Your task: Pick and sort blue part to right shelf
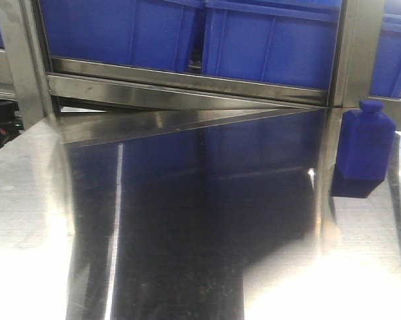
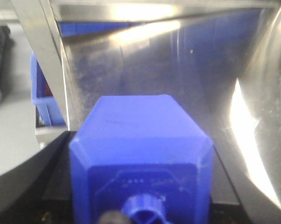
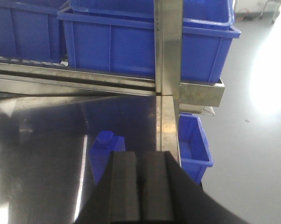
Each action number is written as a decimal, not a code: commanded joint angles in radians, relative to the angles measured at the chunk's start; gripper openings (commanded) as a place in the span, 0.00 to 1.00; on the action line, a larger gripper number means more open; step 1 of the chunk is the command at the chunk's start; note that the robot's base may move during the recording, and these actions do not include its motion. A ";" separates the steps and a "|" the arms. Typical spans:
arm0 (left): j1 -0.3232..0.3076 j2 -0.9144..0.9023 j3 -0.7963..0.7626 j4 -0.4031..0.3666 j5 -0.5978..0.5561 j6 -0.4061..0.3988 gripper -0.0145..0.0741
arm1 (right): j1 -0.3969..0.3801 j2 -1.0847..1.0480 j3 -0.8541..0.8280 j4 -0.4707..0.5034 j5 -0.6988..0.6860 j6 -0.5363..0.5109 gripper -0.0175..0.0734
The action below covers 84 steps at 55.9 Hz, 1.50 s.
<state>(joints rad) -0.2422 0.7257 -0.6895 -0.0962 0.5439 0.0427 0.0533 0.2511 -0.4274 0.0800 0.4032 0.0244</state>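
**A:** Right gripper (image 3: pixel 139 158) is pressed shut, holding nothing. The blue part (image 3: pixel 105 153) stands just ahead to its left, at the steel table's (image 1: pixel 187 267) right edge, beside the shelf post (image 3: pixel 168 65).

**B:** Matte, bottle-shaped, capped. And the left gripper (image 2: pixel 141 200)?

**A:** A second blue part (image 2: pixel 140 140) fills its view, cap blurred, held between its fingers. Blue bins (image 3: pixel 131 46) sit behind.

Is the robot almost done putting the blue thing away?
Not yet. Done: one blue part picked up; another stands on the steel table, unsorted. In hand: a close-up blue part sits held in the left gripper; the right gripper is shut, empty. Left: the whole carry and sorting.
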 commanded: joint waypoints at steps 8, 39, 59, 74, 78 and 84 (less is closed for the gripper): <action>-0.006 -0.099 0.021 0.032 -0.120 -0.002 0.59 | 0.001 0.247 -0.310 0.007 0.111 -0.007 0.42; -0.006 -0.115 0.021 0.034 -0.136 -0.002 0.59 | 0.041 0.646 -0.597 0.111 0.299 -0.007 0.85; -0.006 -0.115 0.021 0.034 -0.138 -0.002 0.59 | 0.206 1.044 -0.923 -0.028 0.604 0.145 0.85; -0.006 -0.115 0.021 0.034 -0.138 -0.002 0.59 | 0.208 1.230 -1.059 -0.138 0.744 0.246 0.85; -0.006 -0.115 0.021 0.034 -0.138 -0.002 0.59 | 0.208 1.266 -1.077 -0.134 0.740 0.246 0.85; -0.006 -0.115 0.021 0.034 -0.138 -0.002 0.59 | 0.208 1.316 -1.087 -0.115 0.739 0.246 0.85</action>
<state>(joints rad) -0.2422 0.6130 -0.6389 -0.0589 0.4956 0.0427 0.2607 1.5687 -1.4743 -0.0368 1.1661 0.2650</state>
